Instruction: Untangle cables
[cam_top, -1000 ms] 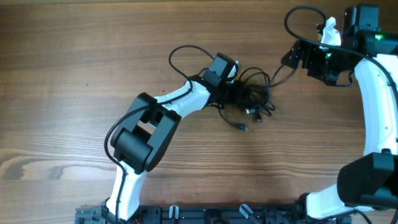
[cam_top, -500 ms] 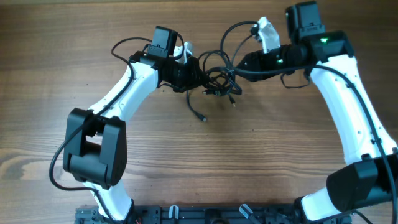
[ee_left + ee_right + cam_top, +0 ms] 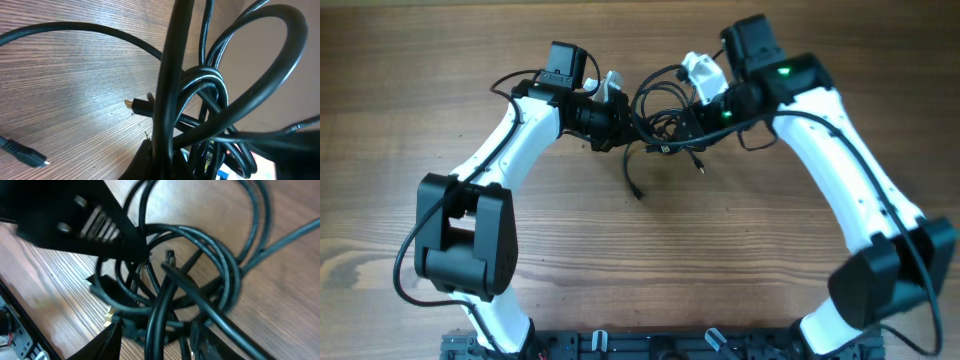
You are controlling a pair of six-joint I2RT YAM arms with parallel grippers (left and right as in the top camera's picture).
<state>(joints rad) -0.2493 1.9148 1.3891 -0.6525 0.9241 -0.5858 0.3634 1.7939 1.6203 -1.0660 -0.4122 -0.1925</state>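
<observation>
thin glossy black cables [image 3: 668, 138], looped and bunched above grained wooden worktop [image 3: 720, 270]. pinched tight by left gripper [image 3: 624, 124]. right gripper [image 3: 688, 124], nearer than 1 second ago, amid loops; about half open, closing.

Looks like a robotics lab: white left arm [image 3: 508, 152] and right arm [image 3: 840, 170] on a wooden table [image 3: 380, 120].

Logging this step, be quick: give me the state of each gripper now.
Left gripper: closed, holding the cables.
Right gripper: in among the cables; about half open and closing.
</observation>
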